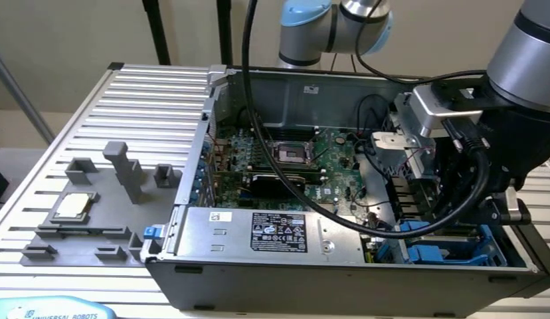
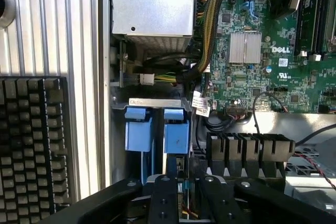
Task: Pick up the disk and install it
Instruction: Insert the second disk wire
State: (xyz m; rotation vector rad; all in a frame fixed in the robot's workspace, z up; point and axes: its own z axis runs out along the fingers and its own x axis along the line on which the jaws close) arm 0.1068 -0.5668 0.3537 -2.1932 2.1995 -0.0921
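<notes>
- Right now, I have the arm (image 1: 537, 60) reaching down into the open computer case (image 1: 284, 86). The case stands on the ribbed metal surface (image 1: 142, 93), towards the exterior view's right edge of it.
- The tool (image 2: 184, 183) hangs straight over the drive bay in the near corner of the case, on the exterior view's right. I read that pose as chosen so the drive can travel down along the bay's guides and not across them.
- The disk (image 2: 176, 132) I place by its blue plastic carrier: blue pieces stand side by side in the bay, directly under the tool. In the exterior view the same blue (image 1: 434, 254) shows low in that corner. The silver body and label are hidden, so I judge it to sit on edge in the slot.
- I cannot tell whether the tool is spread or pinching the carrier; its dark body covers the contact spot.
- I cannot say whether the drive is fully seated either; my guess is that the install is at the insertion stage.
- The cable bundle (image 2: 207, 30) runs beside the bay from the metal cage (image 2: 152, 3), tucked clear of the slot, which leaves the tool a free path.
- The motherboard (image 2: 262, 61) lies flat on the case floor, apart from the bay.
- A grey fixture (image 1: 89, 219) with a small square chip (image 1: 73, 205) sits near the surface's edge on the exterior view's left, well apart from the work.
- A keyboard (image 2: 31, 145) rests on the surface just outside the case wall.
</notes>
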